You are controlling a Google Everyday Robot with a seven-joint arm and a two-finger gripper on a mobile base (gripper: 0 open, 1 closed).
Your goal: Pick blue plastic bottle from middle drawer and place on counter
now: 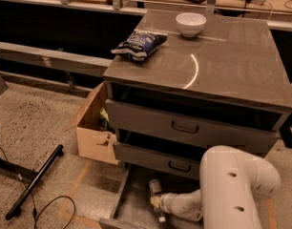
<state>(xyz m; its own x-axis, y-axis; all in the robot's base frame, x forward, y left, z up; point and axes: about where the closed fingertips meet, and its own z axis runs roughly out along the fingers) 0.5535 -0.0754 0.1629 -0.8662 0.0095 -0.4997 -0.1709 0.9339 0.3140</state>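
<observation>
Gripper [156, 203] low inside grey metal drawer [134, 210], below two grey drawer fronts [146, 118]. On glossy grey-brown counter [232, 70], dark blue snack bag [139, 44] left, white bowl [191, 24] behind; open room front and right.

Gripper [156, 203] — inside the open middle drawer [135, 210].
</observation>
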